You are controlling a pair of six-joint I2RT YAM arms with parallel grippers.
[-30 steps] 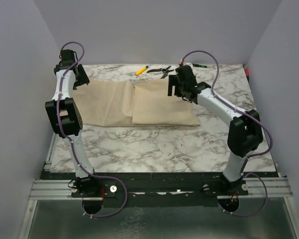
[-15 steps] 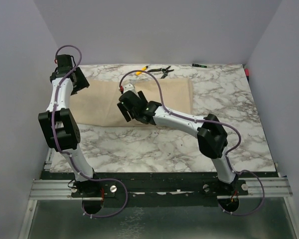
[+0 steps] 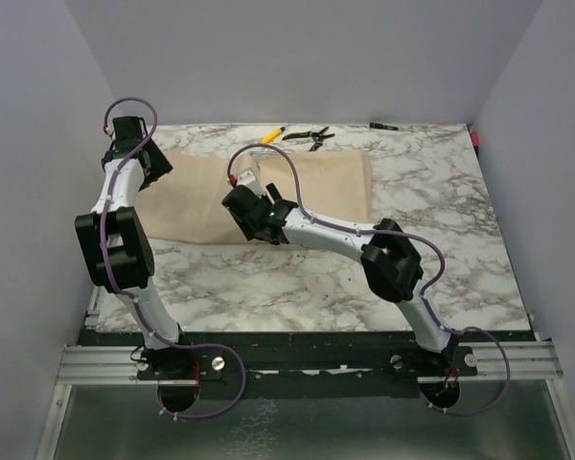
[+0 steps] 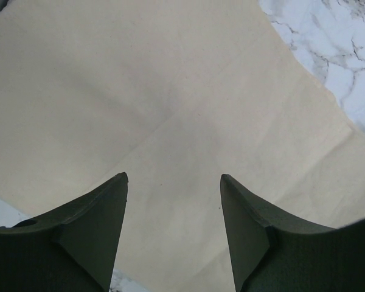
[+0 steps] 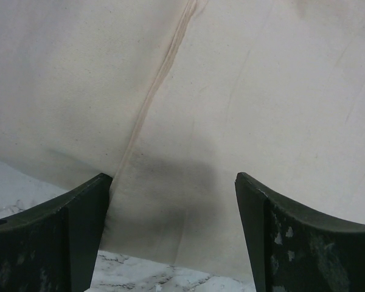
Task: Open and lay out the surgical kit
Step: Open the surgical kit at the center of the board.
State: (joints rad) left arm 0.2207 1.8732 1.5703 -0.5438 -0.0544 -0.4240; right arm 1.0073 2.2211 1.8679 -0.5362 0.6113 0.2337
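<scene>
The right gripper (image 5: 173,177) is hovering with its jaws spread wide and nothing between them. The large beige cloth wrap (image 5: 261,91) is lying folded directly beneath it, with the near edge just under the fingertips where the white-and-grey marble table (image 5: 6,191) is showing. A stitched hem line (image 5: 158,79) is running away ahead of its left-hand finger. The left gripper (image 4: 173,179) is hanging partly open and empty over a flat panel of the same cloth.

I judge the next flap is waiting to be opened. The right gripper should be pinching only the top layer at that hem and drawing it outward low and slowly, though the wrist view is not settling whether the hem is a free edge.

No brand or writing is showing on the cloth. The yellow pen (image 3: 272,134) and black-handled pliers (image 3: 307,136), far beyond the right gripper, are too small to read
</scene>
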